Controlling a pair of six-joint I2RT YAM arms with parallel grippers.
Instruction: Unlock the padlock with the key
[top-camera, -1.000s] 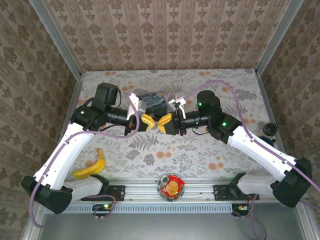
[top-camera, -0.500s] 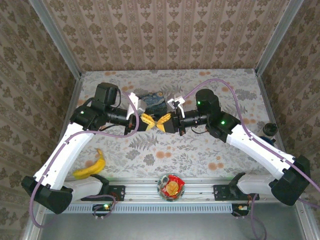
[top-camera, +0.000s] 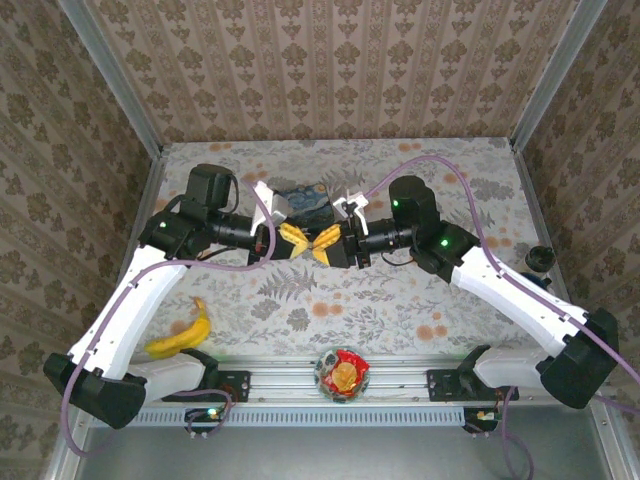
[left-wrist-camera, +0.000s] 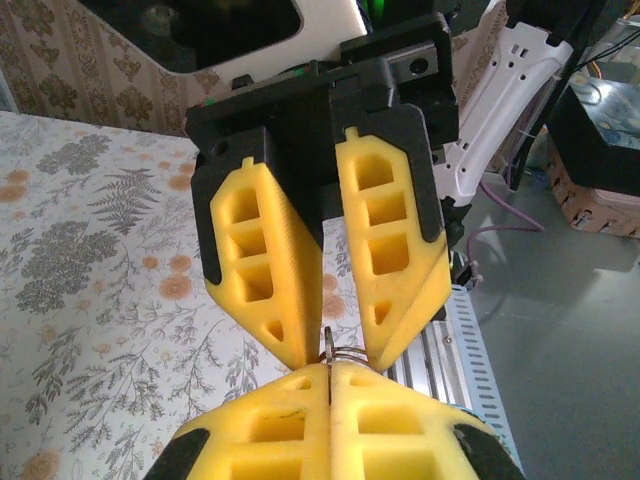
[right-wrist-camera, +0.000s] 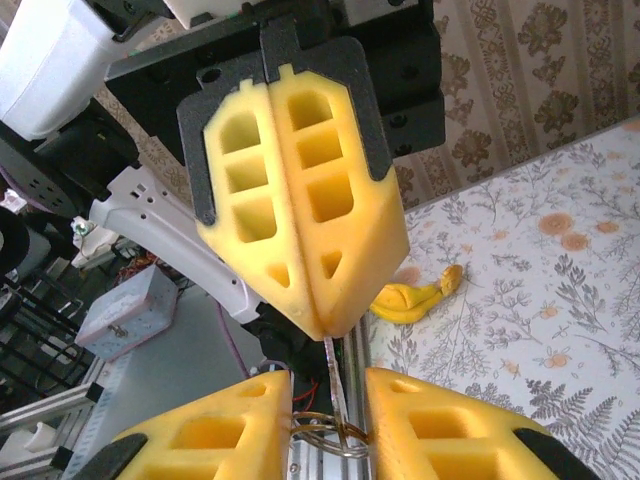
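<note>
Above the middle of the table my two yellow-fingered grippers meet tip to tip. My left gripper (top-camera: 302, 242) (left-wrist-camera: 330, 370) is shut on the key (left-wrist-camera: 328, 345) (right-wrist-camera: 331, 372). The thin blade sticks out of the seam between its fingers. The key's wire ring (right-wrist-camera: 325, 432) (left-wrist-camera: 352, 353) hangs between the spread fingers of my right gripper (top-camera: 320, 243) (right-wrist-camera: 328, 392), which stands open around it. A dark round jar sits far off at the table's right edge, apart from both grippers.
A blue starry-night box (top-camera: 305, 200) lies just behind the grippers. A banana (top-camera: 183, 334) (right-wrist-camera: 415, 295) rests at the near left. A round snack packet (top-camera: 342, 372) sits on the front rail (top-camera: 400, 385) between the arm bases.
The right gripper has barely moved, and its fingertips still bracket the key ring. The left arm has barely moved.
</note>
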